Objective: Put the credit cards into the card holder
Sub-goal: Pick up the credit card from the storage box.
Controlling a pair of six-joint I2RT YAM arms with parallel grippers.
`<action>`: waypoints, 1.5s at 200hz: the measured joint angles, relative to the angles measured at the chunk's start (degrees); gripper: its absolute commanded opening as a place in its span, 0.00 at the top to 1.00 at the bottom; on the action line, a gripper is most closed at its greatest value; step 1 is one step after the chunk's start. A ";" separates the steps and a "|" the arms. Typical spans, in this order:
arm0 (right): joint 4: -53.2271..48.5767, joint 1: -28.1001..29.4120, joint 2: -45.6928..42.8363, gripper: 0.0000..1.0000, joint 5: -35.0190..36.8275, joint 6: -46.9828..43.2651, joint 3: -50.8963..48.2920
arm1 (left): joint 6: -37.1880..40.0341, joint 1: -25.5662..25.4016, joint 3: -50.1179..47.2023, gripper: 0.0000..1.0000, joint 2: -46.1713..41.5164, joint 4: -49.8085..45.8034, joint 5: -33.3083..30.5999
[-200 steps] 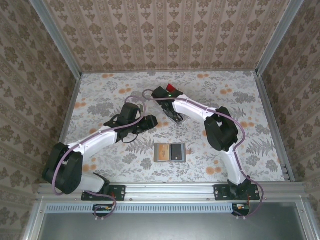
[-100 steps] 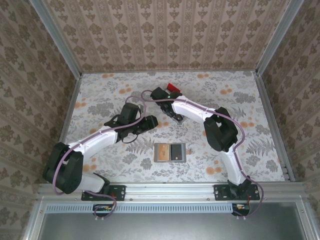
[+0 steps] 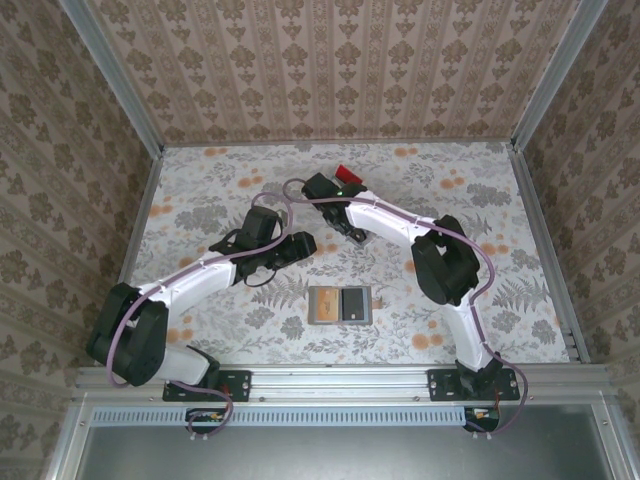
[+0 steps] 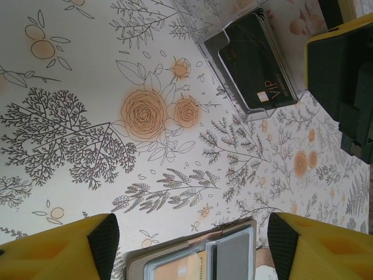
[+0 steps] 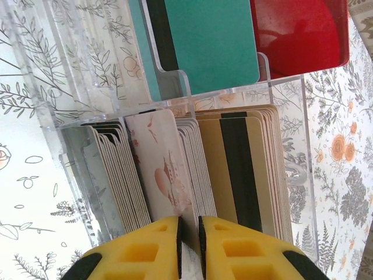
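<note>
Floral-patterned table (image 3: 200, 200) — open card holder (image 3: 340, 305) near its front, clear card rack (image 5: 288, 99) farther back

Teal card (image 5: 210, 41), red card (image 5: 300, 29), black VIP card (image 4: 256, 64); table (image 4: 87, 116) floral, orange-grey.

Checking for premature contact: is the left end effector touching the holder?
Apart. Top view shows bare table between the left end effector and the holder.

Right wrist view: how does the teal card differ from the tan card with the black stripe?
The teal card stands in the farther compartment, the tan card in the nearer one. The teal card's dark stripe hugs its left edge; the tan card's runs nearer the middle. Both stand in the clear rack.
</note>
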 measured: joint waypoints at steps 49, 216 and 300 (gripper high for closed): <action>-0.39 0.00 -1.40 0.89 -1.92 0.81 -0.04 | -0.02 0.00 0.00 0.29 0.00 -0.02 0.17; 2.60 -8.28 -24.37 1.00 -33.70 18.32 -15.56 | -1.73 0.00 -0.02 0.27 -1.14 0.63 2.23; 31.10 -14.91 -38.47 0.98 -66.58 42.45 -40.26 | -10.49 0.61 1.16 0.33 2.40 18.03 12.85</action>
